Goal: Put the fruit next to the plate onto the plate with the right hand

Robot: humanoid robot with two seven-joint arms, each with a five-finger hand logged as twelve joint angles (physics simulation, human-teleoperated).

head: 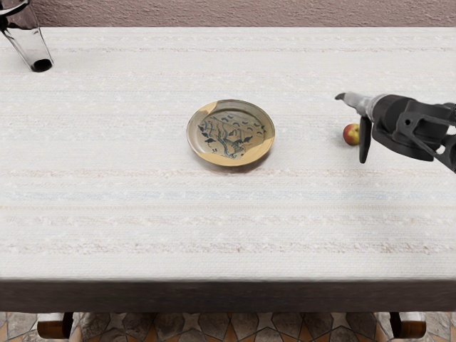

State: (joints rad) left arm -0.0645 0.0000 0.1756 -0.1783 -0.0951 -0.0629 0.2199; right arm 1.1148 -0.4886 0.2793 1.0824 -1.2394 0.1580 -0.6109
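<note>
Pale tabletop (107, 214), open stretch between central plate (231, 133) and apple (351, 134), right hand (392, 121) spread, empty, just beside apple.

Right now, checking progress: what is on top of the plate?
Nothing lies on the plate; only its painted tree pattern shows, and nothing covers it. The fruit sits on the table to its right, beside the right robot hand.

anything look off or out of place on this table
Nothing stands out. The plate sits flat on the table with nothing on it, and the fruit rests intact to its right, beside the open right hand.
</note>
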